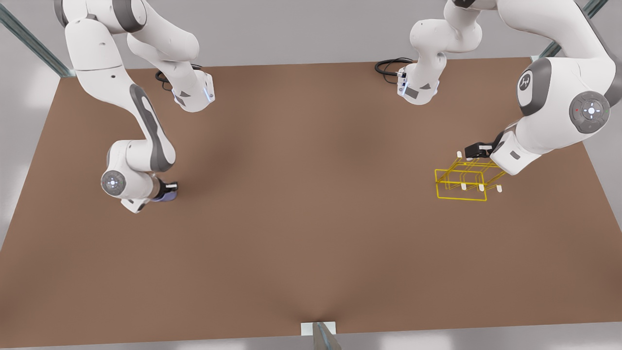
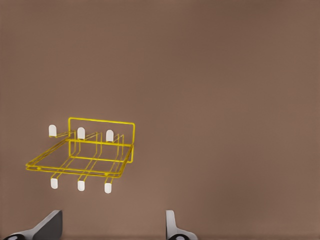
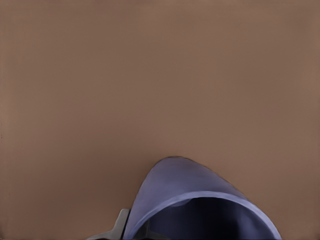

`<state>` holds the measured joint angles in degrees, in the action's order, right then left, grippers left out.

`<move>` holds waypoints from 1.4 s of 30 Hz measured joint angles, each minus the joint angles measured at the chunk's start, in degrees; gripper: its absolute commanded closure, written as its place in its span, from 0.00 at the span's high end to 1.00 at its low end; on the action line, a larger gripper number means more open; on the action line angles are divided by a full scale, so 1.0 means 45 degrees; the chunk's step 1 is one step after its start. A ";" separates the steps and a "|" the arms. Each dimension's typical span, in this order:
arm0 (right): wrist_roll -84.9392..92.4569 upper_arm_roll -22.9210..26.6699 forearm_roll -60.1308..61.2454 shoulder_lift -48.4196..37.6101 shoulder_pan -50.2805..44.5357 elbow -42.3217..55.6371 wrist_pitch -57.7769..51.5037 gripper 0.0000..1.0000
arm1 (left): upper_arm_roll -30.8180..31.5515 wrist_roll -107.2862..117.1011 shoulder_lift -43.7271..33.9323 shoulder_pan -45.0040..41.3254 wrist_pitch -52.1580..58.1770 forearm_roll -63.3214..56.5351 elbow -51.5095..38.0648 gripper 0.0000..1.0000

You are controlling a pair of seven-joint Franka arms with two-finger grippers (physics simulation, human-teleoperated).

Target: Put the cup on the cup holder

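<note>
The right gripper (image 1: 167, 190), at the front view's left, sits low over the brown table (image 1: 311, 218) with the cup (image 1: 164, 196) at its fingertips. In the right wrist view the cup (image 3: 200, 200) lies right against the pincer, mouth toward the camera, and a grey finger (image 3: 121, 226) presses beside its wall — the pincer seems closed on the cup, though the second finger is hidden behind it. Whether the cup is lifted off the table or resting on it is hard to tell.

The left gripper (image 1: 474, 150), at the front view's right, hovers just beside the far edge of the cup holder (image 1: 464, 182). In the left wrist view its two fingertips stand wide apart, gripping nothing (image 2: 112, 227), and the cup holder (image 2: 82, 155) lies just ahead of them on the table — a yellow wire frame with white-tipped pegs along both long sides.

The cup and cup holder are well apart, at opposite sides of the table.
</note>
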<state>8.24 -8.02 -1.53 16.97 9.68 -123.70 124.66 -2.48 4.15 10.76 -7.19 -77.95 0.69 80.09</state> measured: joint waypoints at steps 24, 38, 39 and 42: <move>-0.6361 -0.5156 1.0110 0.9861 -0.6316 1.4683 0.1014 0.21 | 0.0053 0.0077 0.0170 -0.0075 0.0012 -0.0038 -0.0075 1.00; -1.0932 -0.6459 0.6019 1.1961 -0.7114 1.5674 0.2398 0.21 | 0.0094 0.3271 0.0996 -0.2394 -0.0044 0.0069 -0.0179 1.00; -1.1079 -0.6485 0.6132 1.2080 -0.7163 1.5679 0.2596 0.21 | 0.0098 0.3491 0.1004 -0.2391 -0.0036 0.0052 -0.0160 1.00; -1.1454 -0.6450 0.6323 1.2417 -0.7303 1.5685 0.3154 0.21 | 0.0092 0.4093 0.1111 -0.2403 -0.0019 0.0010 -0.0110 1.00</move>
<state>-43.30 -37.05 26.92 72.85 -23.19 -53.12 138.85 -2.07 22.57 15.76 -18.01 -78.03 0.73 79.60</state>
